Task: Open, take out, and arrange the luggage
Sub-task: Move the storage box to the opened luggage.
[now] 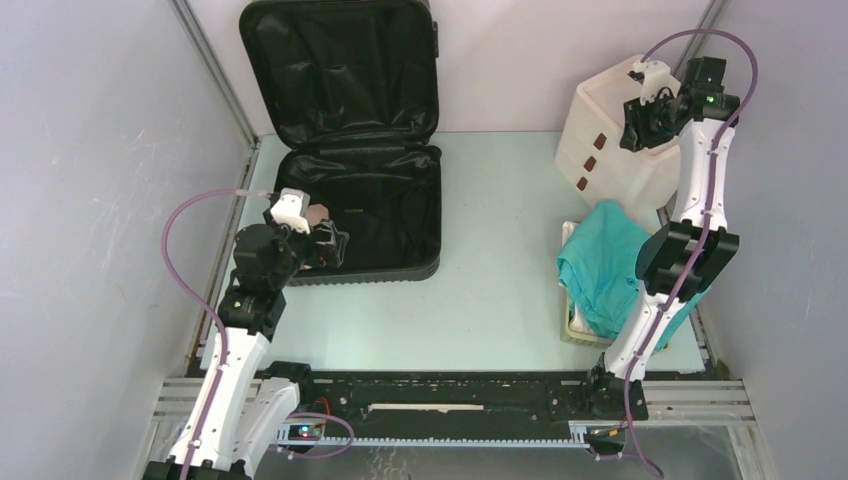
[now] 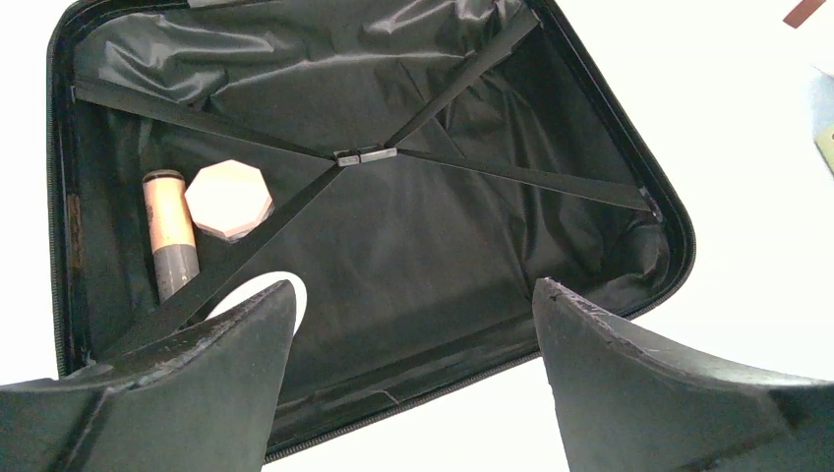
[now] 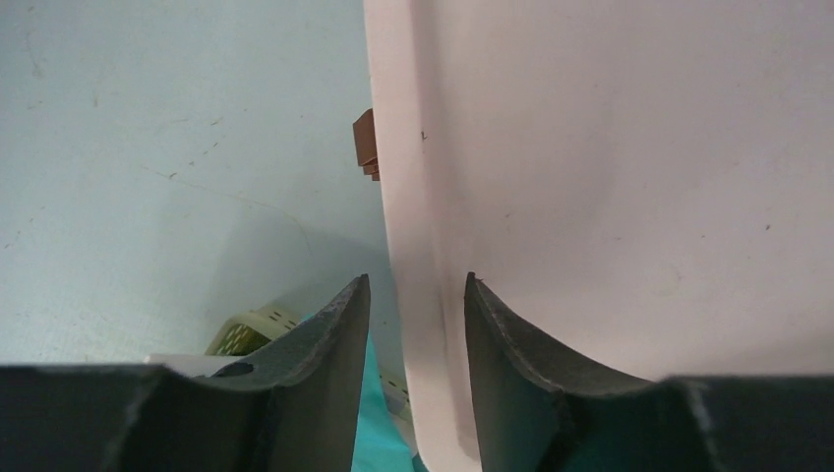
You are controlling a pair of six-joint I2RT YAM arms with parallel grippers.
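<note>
The luggage [image 1: 385,215] lies open at the back left, its lid leaning on the wall. Its black lining [image 2: 433,246] is crossed by buckled straps [image 2: 364,154]. In the left corner of the case lie a beige and grey tube [image 2: 169,236] and a pink octagonal compact [image 2: 228,200]. My left gripper [image 1: 328,240] [image 2: 413,305] hovers open over the case's near left part, holding nothing. My right gripper [image 1: 636,128] [image 3: 415,300] straddles the front wall of the white drawer box [image 3: 610,177], its jaws narrowed, with a sliver of gap on the left side.
The white three-drawer box [image 1: 610,150] stands at the back right, with brown handles [image 3: 366,143]. A teal cloth [image 1: 605,265] drapes over a pale slatted basket [image 1: 575,325] [image 3: 246,329] in front of it. Grey walls close both sides.
</note>
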